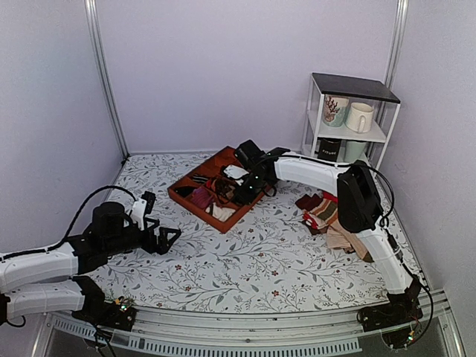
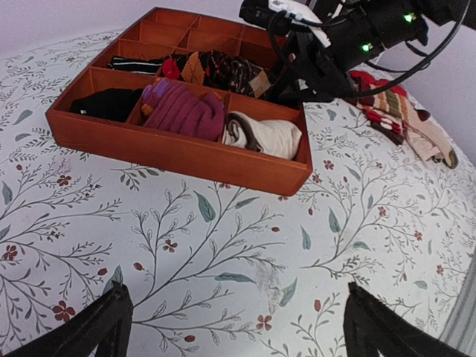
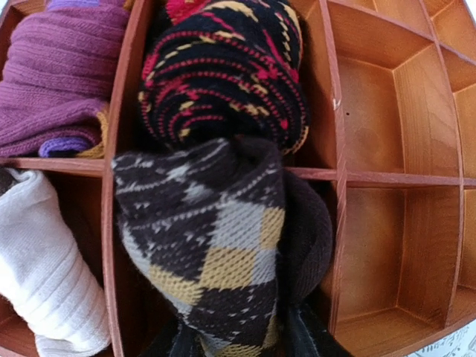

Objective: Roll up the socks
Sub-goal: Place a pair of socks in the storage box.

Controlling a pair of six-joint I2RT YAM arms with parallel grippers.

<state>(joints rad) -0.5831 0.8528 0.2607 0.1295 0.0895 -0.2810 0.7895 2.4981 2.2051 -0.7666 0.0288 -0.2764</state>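
Rolled dark brown socks point(image 3: 216, 253), tan and grey argyle diamonds, seated in wooden tray point(image 2: 186, 152) compartment beside white roll point(image 3: 44, 260), right claw point(image 2: 290, 85) over them, grip indeterminate, left claw point(image 2: 238, 316) wide apart above bench point(image 2: 223, 245)

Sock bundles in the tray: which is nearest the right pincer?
The argyle bundle with tan diamonds; the purple bundle, white bundle and red-striped bundle lie farther.

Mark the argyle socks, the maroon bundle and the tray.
argyle socks point(image 3: 223, 266): right wrist view, on a tan diamond.
maroon bundle point(image 2: 186, 110): left wrist view, middle of its ribbed top.
tray point(image 2: 178, 152): left wrist view, near outer wall.
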